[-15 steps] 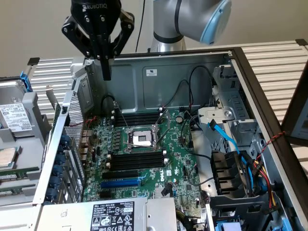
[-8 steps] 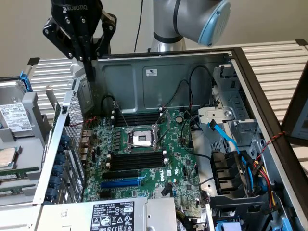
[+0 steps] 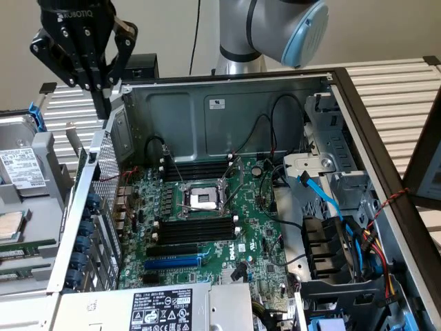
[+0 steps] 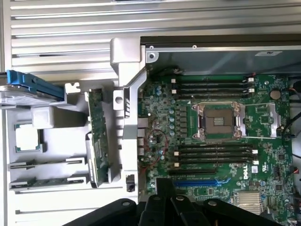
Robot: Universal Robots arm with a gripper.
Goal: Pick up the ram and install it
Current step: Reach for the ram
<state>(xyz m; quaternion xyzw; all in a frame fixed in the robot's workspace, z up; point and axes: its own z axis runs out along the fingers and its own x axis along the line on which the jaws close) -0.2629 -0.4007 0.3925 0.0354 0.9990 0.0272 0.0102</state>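
We record the black gripper (image 3: 103, 103), fingers together and empty, at the exterior view's ten o'clock, clear of the long dark-green ram stick (image 4: 99, 141).

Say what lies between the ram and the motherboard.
The computer case's grey metal wall stands between them: the ram sits in a grey holder outside the case, the motherboard inside. The wrist view shows this.

**Reading the Print on Show**

Showing "ROBOTIQ" in pale letters across the body of the black robot gripper (image 3: 102, 100). Carrying "DELL" in white on the green motherboard circuit board (image 4: 263, 141). Bearing print too small for reading: the white paper label (image 3: 162, 310) on the grey metal box (image 3: 231, 307), the small white sticker (image 3: 217, 103) on the grey steel case wall (image 3: 186, 121).
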